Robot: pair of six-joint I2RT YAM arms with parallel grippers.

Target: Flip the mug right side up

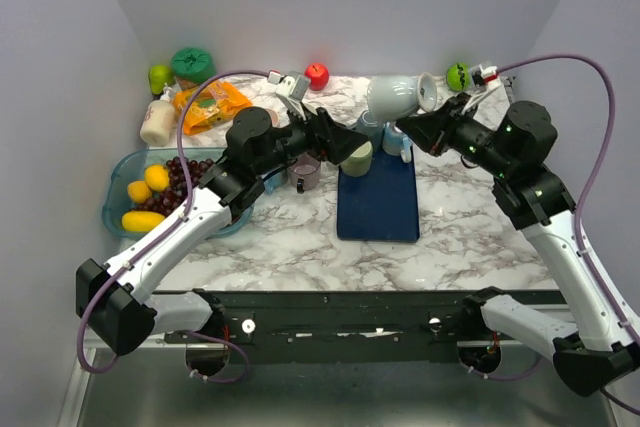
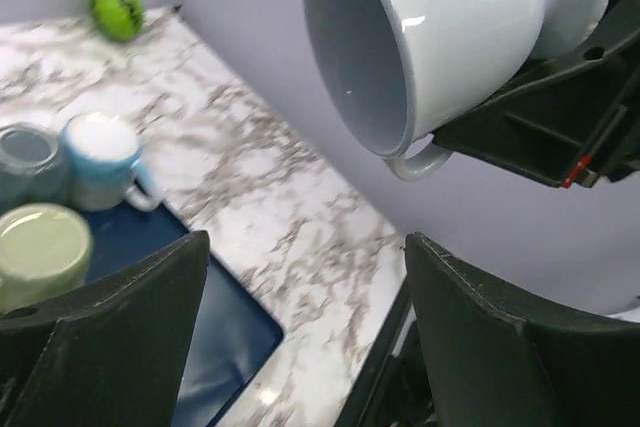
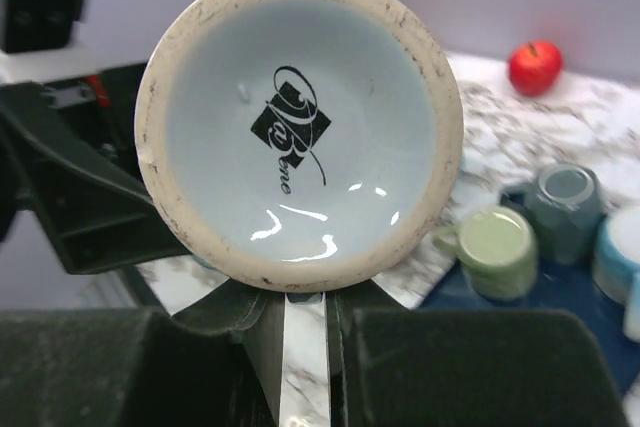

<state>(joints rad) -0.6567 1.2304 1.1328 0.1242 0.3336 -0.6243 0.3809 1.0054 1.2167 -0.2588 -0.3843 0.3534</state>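
- Mug (image 1: 393, 97): held in air, lying sideways, mouth facing 9 o'clock.
- Your right tool (image 3: 305, 332): narrow, gripping mug, which sits at its 12 o'clock.
- Your left tool (image 2: 305, 247): wide, empty; mug at 1 o'clock.

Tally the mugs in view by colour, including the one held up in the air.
White mug: 1
Pale green mug: 1
Grey-teal mug: 1
Light blue mug: 2
Mauve mug: 1
Total: 6

light: bright, even | glare: mug (image 2: 450, 27) glaze | focus — foreground soft
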